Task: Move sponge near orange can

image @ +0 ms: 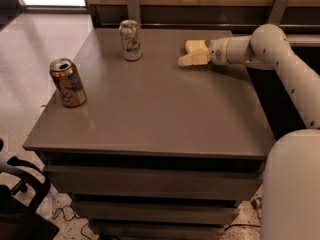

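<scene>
White arm [282, 59], seemingly cream pincer [192, 53], back-right

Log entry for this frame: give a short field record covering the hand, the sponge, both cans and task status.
hand: over the table's back right
sponge: not visible; not held
orange can: upright, near left edge
white-and-green can: upright, back centre
task status: hand far across the table from orange can; not done
</scene>
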Tool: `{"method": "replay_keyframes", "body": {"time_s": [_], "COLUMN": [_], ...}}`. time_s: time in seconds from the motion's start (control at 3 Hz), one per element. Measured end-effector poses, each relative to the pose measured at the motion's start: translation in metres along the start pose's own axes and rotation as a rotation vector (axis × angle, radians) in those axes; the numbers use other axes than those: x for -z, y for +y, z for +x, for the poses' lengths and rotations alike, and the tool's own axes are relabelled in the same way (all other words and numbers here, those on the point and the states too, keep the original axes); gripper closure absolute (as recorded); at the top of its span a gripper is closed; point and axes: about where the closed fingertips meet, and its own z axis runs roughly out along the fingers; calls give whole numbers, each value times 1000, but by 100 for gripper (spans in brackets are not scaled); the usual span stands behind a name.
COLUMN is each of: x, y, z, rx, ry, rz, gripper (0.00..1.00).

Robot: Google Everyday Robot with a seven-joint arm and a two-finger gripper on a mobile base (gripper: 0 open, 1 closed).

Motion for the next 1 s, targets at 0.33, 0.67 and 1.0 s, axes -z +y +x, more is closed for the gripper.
{"method": "replay_keyframes", "body": {"time_s": [0.33, 0.67, 1.0], "x": [0, 0, 0], "y": [0, 0, 0], "z": [0, 0, 0], "rx": [0, 0, 0], "ry": [0, 0, 0], "rz": [0, 0, 0], "gripper": [0, 0, 0]}}
